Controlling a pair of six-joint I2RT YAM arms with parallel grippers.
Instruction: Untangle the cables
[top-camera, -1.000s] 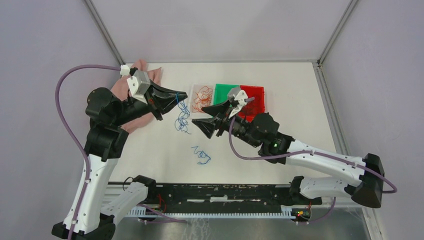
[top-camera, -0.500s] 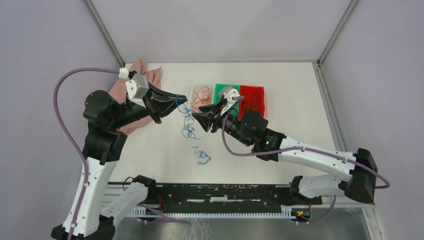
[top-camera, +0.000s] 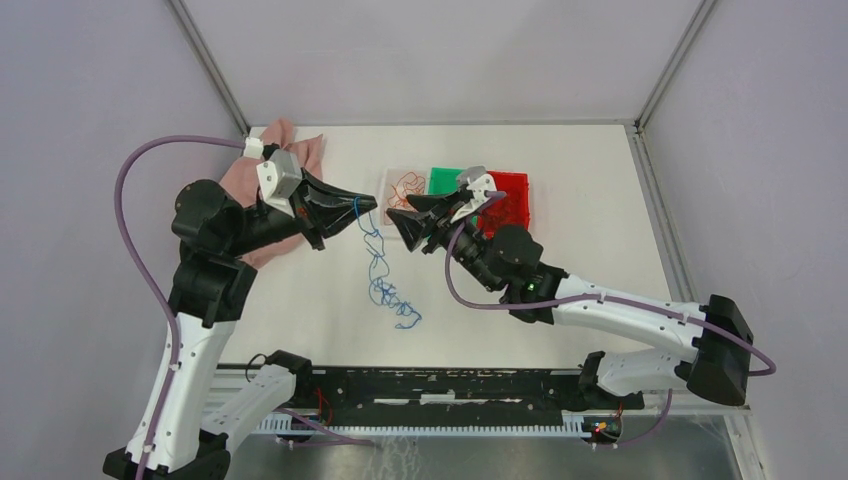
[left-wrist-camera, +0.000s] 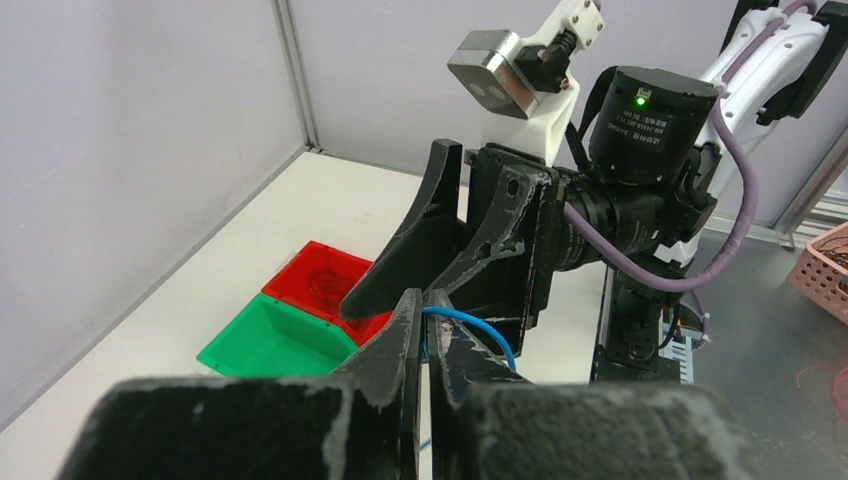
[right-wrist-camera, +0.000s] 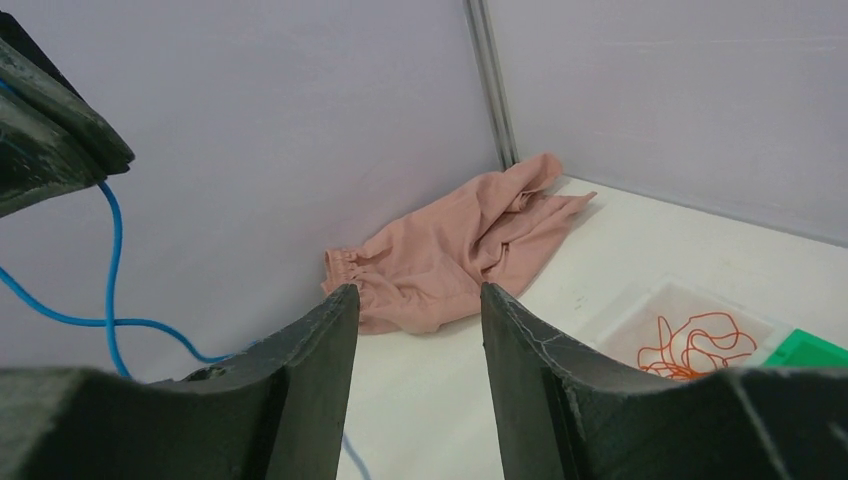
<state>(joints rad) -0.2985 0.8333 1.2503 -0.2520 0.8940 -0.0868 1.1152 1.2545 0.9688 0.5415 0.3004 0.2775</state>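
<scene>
My left gripper (top-camera: 368, 206) is shut on a thin blue cable (top-camera: 377, 262) and holds its upper end above the table; the cable hangs down in curls to a blue tangle (top-camera: 402, 312) lying on the table. In the left wrist view the blue cable (left-wrist-camera: 478, 327) loops out between the shut fingers. My right gripper (top-camera: 397, 218) is open and empty, just right of the left one, facing it. Orange-red cables (top-camera: 403, 186) lie in a clear tray; they also show in the right wrist view (right-wrist-camera: 695, 345). Dark cables lie in the red tray (top-camera: 507, 203).
A green tray (top-camera: 446, 181) sits between the clear tray and the red tray. A pink cloth (top-camera: 262, 200) lies at the back left under my left arm, and it shows in the right wrist view (right-wrist-camera: 456, 252). Walls close the table at back and sides.
My left gripper has stayed shut on the blue cable, which hangs down to the tangle. My right gripper has moved toward the back.
</scene>
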